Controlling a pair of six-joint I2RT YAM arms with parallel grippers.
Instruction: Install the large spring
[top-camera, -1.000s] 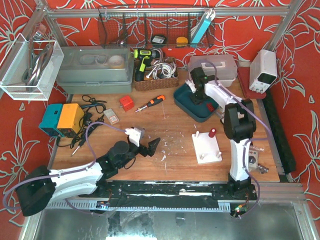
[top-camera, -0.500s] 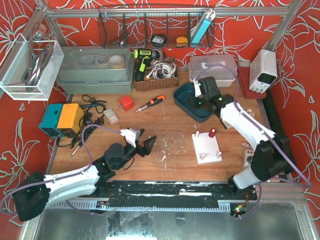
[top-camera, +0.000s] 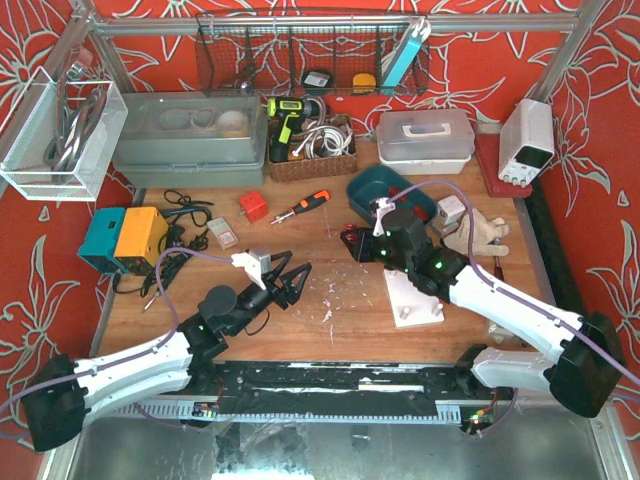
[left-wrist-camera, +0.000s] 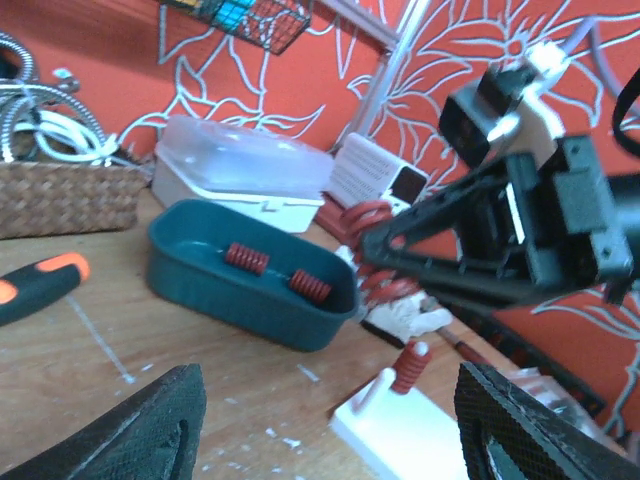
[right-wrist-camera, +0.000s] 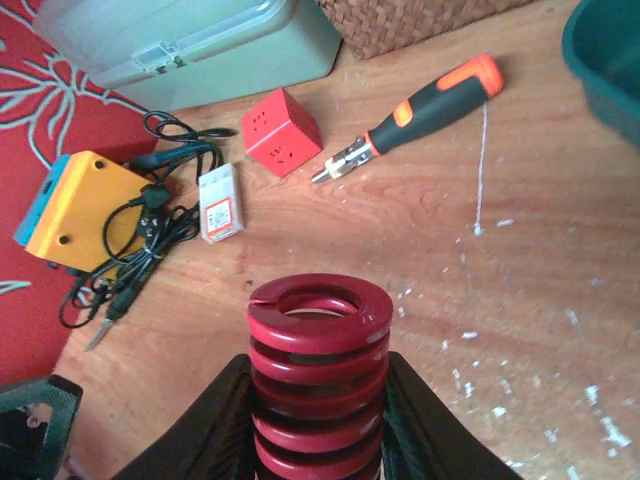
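The right pincer (right-wrist-camera: 320, 440) is pinching the large spring (right-wrist-camera: 320, 330) upright, having carried it out of the teal bin (top-camera: 365, 182) beyond it. The white peg base (top-camera: 413, 295) is waiting just beside. The left pincer (left-wrist-camera: 330, 430) is hanging spread.

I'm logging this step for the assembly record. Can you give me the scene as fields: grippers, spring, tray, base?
right gripper: shut on large spring
large spring: red, held between the fingers, not yet on the base
left gripper: open, empty
tray: teal, two small springs inside
base: white, short spring on one peg
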